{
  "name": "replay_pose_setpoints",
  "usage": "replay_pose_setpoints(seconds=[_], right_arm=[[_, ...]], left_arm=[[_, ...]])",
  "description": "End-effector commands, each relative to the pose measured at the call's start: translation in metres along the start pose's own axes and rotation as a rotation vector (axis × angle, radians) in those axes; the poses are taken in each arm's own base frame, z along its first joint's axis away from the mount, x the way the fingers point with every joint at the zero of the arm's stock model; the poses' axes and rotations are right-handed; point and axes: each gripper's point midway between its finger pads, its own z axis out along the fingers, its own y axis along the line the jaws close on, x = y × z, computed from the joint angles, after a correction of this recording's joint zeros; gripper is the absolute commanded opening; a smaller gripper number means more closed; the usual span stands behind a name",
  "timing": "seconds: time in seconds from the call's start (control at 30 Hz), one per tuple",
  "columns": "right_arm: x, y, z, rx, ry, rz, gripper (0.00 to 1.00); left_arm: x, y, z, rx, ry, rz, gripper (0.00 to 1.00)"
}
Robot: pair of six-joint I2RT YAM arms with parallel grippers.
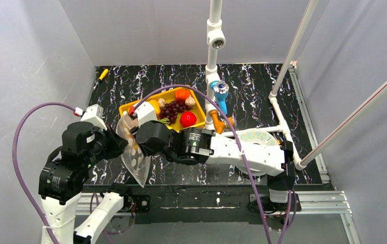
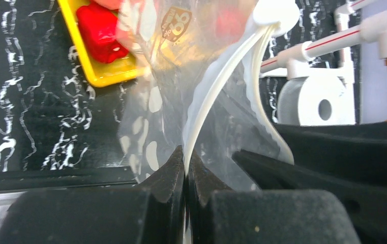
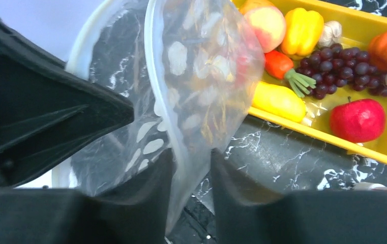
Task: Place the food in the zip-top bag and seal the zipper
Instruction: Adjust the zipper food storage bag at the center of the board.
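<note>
The clear zip-top bag (image 1: 136, 158) hangs in the air between both grippers, just in front of the yellow tray (image 1: 128, 108). My left gripper (image 2: 186, 160) is shut on the bag's mouth edge, pinching the white zipper (image 2: 216, 86) strip. My right gripper (image 3: 191, 155) straddles the other mouth edge (image 3: 153, 76); its jaws still stand apart with the film between them. The food lies in the tray: red apple (image 3: 358, 119), purple grapes (image 3: 341, 66), yellow pepper (image 3: 303, 30), peach (image 3: 265, 23), carrot (image 3: 280, 63). A red pepper (image 2: 98, 30) shows behind the bag.
A white pipe frame (image 1: 277, 109) with a blue-and-orange fitting (image 1: 220, 99) stands right of the tray. A white spool (image 2: 316, 104) sits behind the bag in the left wrist view. A yellow-handled screwdriver (image 1: 102, 74) lies at the far left of the black marbled table.
</note>
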Motion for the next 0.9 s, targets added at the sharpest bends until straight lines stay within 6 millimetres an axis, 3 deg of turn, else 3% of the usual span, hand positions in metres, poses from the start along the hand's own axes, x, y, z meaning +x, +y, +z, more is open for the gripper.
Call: replay_pose_setpoints(seconds=[0.0, 0.03, 0.07, 0.27, 0.43, 0.53, 0.7, 0.77, 0.87], right_arm=[[-0.006, -0.019, -0.009, 0.102, -0.032, 0.036, 0.22], [-0.006, -0.027, -0.014, 0.138, -0.033, 0.038, 0.09], [-0.005, -0.038, -0.02, 0.184, -0.031, 0.039, 0.01], [0.015, -0.1, -0.065, 0.409, -0.056, 0.029, 0.01], [0.037, -0.131, -0.095, 0.485, -0.045, 0.06, 0.01], [0.051, -0.132, -0.1, 0.481, -0.017, 0.031, 0.01], [0.062, -0.135, -0.101, 0.53, -0.006, 0.084, 0.01], [0.068, -0.141, -0.103, 0.586, 0.004, 0.104, 0.01], [0.076, -0.144, -0.101, 0.658, 0.014, 0.161, 0.01]], left_arm=[[-0.002, -0.024, 0.003, 0.122, 0.002, -0.045, 0.0], [-0.002, -0.028, 0.004, 0.141, 0.001, -0.05, 0.0], [-0.002, -0.031, 0.007, 0.158, 0.003, -0.053, 0.0], [0.017, -0.054, 0.036, 0.288, 0.133, -0.079, 0.0], [0.031, -0.097, 0.053, 0.552, 0.267, -0.141, 0.04], [0.037, -0.101, 0.06, 0.583, 0.307, -0.143, 0.2], [0.04, -0.087, 0.066, 0.524, 0.284, -0.064, 0.6], [0.037, -0.077, 0.067, 0.461, 0.278, -0.014, 0.81], [0.027, -0.065, 0.062, 0.378, 0.249, 0.06, 0.9]])
